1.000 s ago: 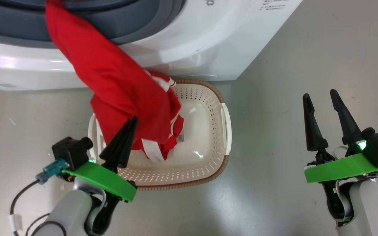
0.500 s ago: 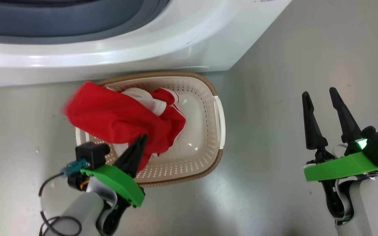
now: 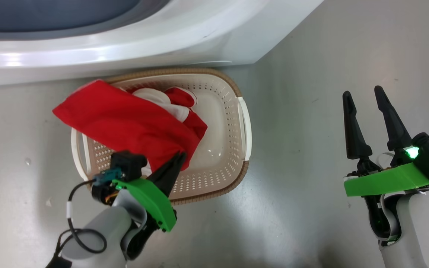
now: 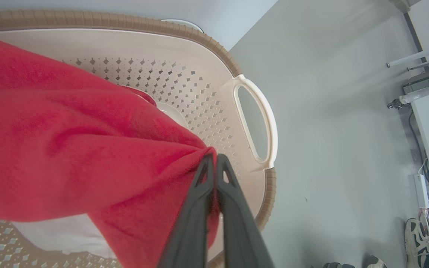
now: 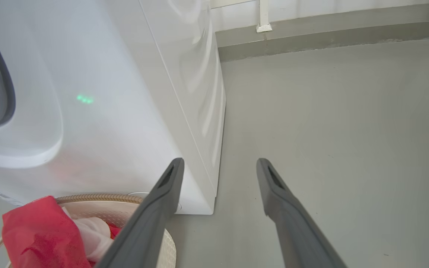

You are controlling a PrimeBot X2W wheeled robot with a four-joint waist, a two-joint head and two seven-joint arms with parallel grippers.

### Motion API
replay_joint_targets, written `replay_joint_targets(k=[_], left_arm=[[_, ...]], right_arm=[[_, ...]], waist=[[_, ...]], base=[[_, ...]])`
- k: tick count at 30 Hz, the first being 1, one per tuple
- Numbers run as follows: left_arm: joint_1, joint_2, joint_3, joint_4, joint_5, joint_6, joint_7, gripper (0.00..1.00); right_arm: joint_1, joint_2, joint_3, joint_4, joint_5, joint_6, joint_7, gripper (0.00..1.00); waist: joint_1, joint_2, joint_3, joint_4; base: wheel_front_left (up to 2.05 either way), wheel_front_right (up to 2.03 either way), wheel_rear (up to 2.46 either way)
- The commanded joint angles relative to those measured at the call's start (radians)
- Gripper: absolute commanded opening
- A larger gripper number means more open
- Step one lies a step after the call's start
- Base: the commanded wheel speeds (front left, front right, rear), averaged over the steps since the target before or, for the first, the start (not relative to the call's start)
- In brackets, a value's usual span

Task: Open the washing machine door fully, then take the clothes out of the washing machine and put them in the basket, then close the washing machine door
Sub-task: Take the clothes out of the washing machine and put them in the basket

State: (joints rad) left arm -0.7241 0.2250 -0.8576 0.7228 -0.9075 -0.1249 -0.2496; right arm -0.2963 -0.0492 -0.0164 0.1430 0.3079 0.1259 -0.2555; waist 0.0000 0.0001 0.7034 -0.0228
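Red-and-white fabric clothes (image 3: 125, 123) now clear of white front-loading washing machine (image 3: 162, 41), draped over cream perforated plastic basket (image 3: 222, 149); left gripper (image 3: 179, 158) pinches them, release pending; right gripper (image 3: 363, 93) wide, empty.

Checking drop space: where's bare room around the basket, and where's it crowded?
Bare: the basket floor between the clothes and its right handle; the grey floor between basket and right gripper. Crowded: the basket's left side, under clothes and left gripper.

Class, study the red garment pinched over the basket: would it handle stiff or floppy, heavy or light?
Probably floppy: the red garment sags in folds from the left pincer, shut on one edge. Likely light for its size, since that small pinch lifts it. It may drape over the basket rim.
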Motion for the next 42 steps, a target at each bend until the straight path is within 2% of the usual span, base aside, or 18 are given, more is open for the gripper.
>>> replay_joint_targets(k=[1,4,7,16,18,19,32,42], left_arm=[[-0.008,0.027,0.011,-0.011,-0.009,-0.006,-0.012,0.00],[-0.028,0.022,-0.010,-0.010,-0.038,-0.006,-0.012,0.00],[-0.041,0.022,-0.084,-0.016,-0.058,-0.006,-0.012,0.00],[-0.067,0.033,-0.045,0.003,-0.089,-0.006,-0.012,0.00],[-0.066,0.034,-0.029,0.010,-0.084,-0.006,-0.012,0.71],[-0.065,0.034,-0.020,0.012,-0.080,-0.006,-0.012,1.00],[-0.012,0.036,0.131,0.012,-0.029,-0.006,-0.012,1.00],[0.068,0.029,0.318,-0.033,0.085,-0.006,-0.012,1.00]], right_arm=[[0.002,-0.001,0.022,-0.023,0.006,0.005,-0.006,1.00],[-0.002,-0.001,0.021,-0.024,0.007,0.005,-0.006,1.00],[-0.005,-0.001,0.023,-0.024,0.009,0.005,-0.006,1.00],[-0.012,-0.001,0.023,-0.024,0.009,0.005,-0.006,1.00],[-0.011,-0.001,0.023,-0.023,0.009,0.005,-0.006,1.00],[-0.011,-0.001,0.023,-0.022,0.009,0.005,-0.006,1.00],[0.004,-0.001,0.027,-0.007,0.002,0.005,-0.006,1.00],[0.031,-0.001,0.017,0.007,-0.009,0.005,-0.006,1.00]], waist=[[0.0000,-0.0001,0.009,-0.001],[0.0000,-0.0001,0.017,-0.001],[0.0000,-0.0001,0.021,-0.001],[0.0000,-0.0001,0.025,0.001],[0.0000,-0.0001,0.023,0.002],[0.0000,-0.0001,0.021,0.003],[0.0000,-0.0001,-0.036,0.011],[0.0000,-0.0001,-0.135,0.021]], base=[[0.00,0.00,0.00],[0.00,0.00,0.00],[0.00,0.00,0.00],[0.00,0.00,0.00],[0.00,0.00,0.00],[0.00,0.00,0.00],[0.00,0.00,0.00],[0.00,0.00,0.00]])
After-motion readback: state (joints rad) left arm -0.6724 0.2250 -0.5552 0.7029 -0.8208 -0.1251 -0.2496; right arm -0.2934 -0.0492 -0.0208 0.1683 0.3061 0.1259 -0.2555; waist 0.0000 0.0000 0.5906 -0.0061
